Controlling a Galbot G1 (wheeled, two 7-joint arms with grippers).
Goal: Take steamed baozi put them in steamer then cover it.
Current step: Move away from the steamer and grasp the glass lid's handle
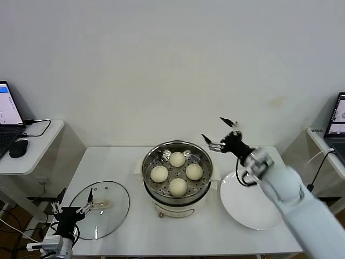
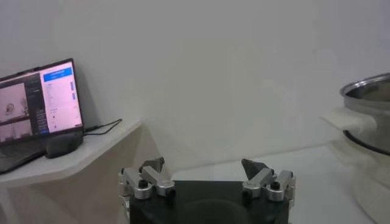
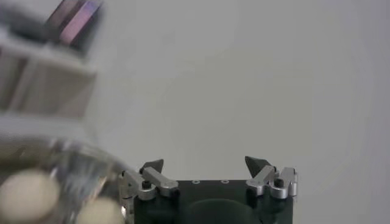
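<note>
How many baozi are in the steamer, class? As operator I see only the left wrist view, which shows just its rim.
Observer: Four steamed baozi lie on the tray inside the steamer.
Operator: Is it covered?
Observer: No. The glass lid lies flat on the table, on the steamer's left, by the open left end effector.
Operator: And the other arm?
Observer: The right end effector is raised, open and empty, beyond the steamer's right rim, near the white plate.
</note>
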